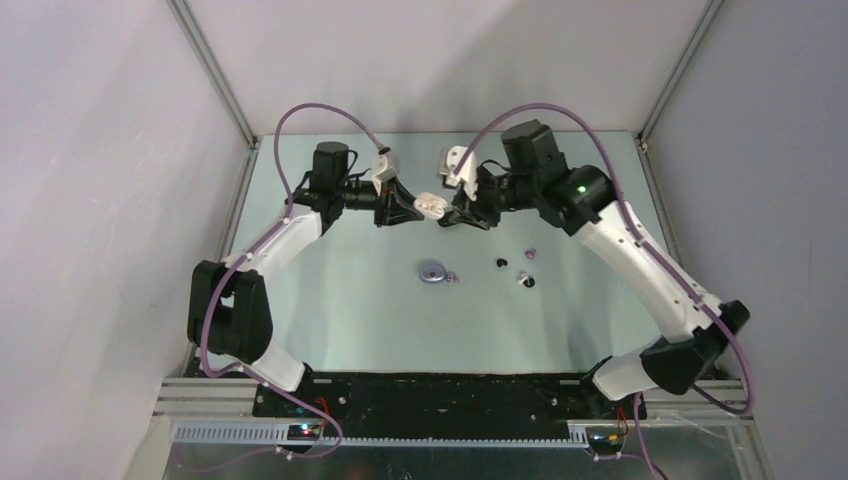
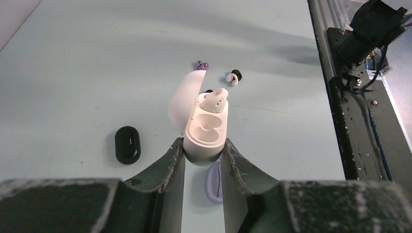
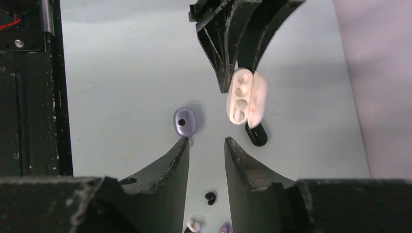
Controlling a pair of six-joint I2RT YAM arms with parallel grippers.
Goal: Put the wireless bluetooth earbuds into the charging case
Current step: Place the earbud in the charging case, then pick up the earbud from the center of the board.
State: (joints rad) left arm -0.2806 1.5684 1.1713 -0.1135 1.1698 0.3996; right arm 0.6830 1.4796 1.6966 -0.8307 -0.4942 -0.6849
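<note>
Top external view, read from the left: the left gripper point(image 1: 415, 207) is clamped on a white charging case point(image 1: 432, 206), held clear of the table point(image 1: 330, 300) and turned toward the other arm. This is probably so that the open side faces whatever that arm brings.

The left wrist view explains the low hold. The fingers point(image 2: 177, 162) pinch only the rounded bottom end of the case. That leaves the hinged lid point(image 2: 180, 104) swung back and both moulded sockets uncovered. A white earbud point(image 2: 214, 100) sits in the far socket, and the near socket looks empty. The shell is smooth, glossy, oval plastic, which is likely slippery against the scuffed dark pads.

On the table below lie a glossy black case point(image 2: 127, 144) and a lavender case point(image 1: 433, 272). Further right are a black earbud point(image 1: 501, 262) and a lavender earbud point(image 1: 530, 253), both tiny and pebble-like, lying loose and apart from the cases.

At the right, the right gripper point(image 3: 206, 145) has its jaws parted with nothing between them. It hangs near the held case, seemingly placed to work at its sockets.
</note>
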